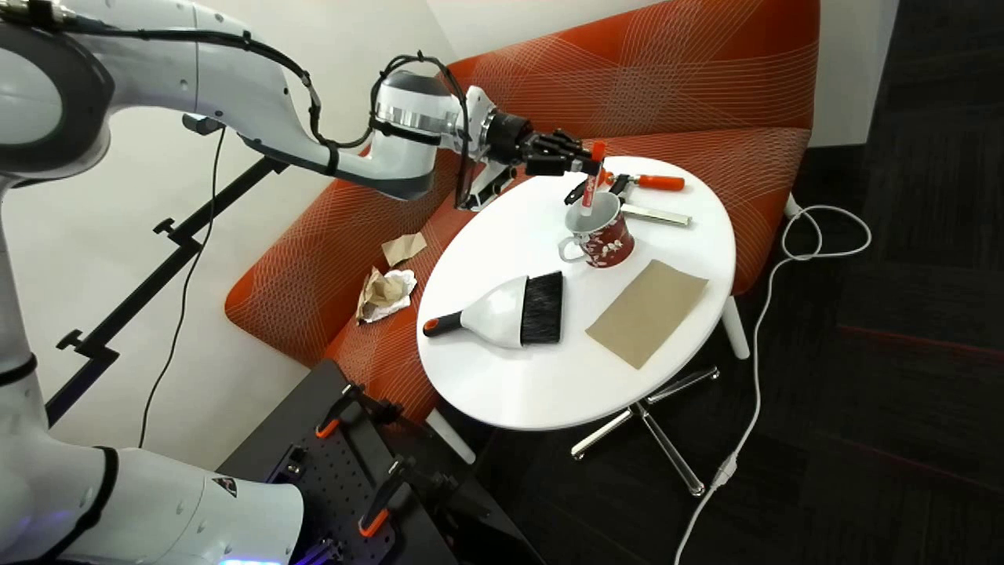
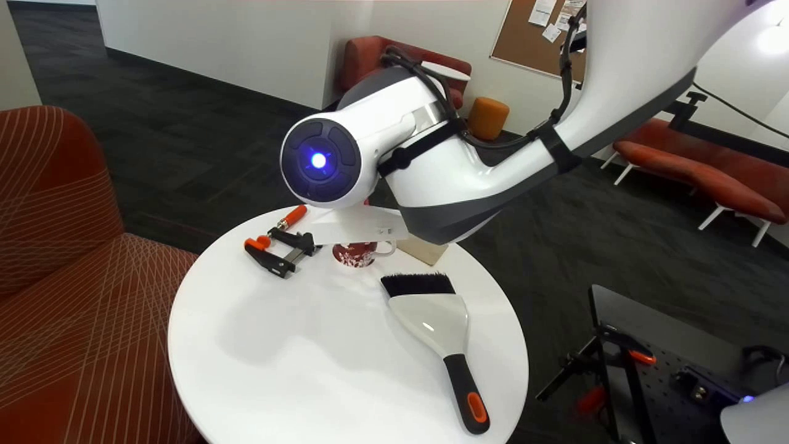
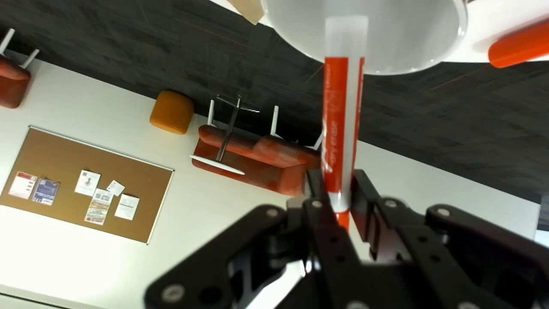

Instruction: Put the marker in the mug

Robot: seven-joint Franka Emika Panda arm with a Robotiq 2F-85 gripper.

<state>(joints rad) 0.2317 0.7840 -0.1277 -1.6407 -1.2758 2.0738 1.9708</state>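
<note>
fingers (image 3: 365, 199) around marker (image 3: 336, 120), above mug (image 1: 610, 242)

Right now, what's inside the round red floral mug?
The mug shows pale inner walls; its bottom is hidden. The slim red marker in the black claw overlaps the opening; whether it's inside is unclear.

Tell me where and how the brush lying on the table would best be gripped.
Likely by the black handle, from above, closing across its width: the brush lies flat, and the handle is slim, far narrower than the white body, and points away from the mug. The gripper would need to release the marker first.
</note>
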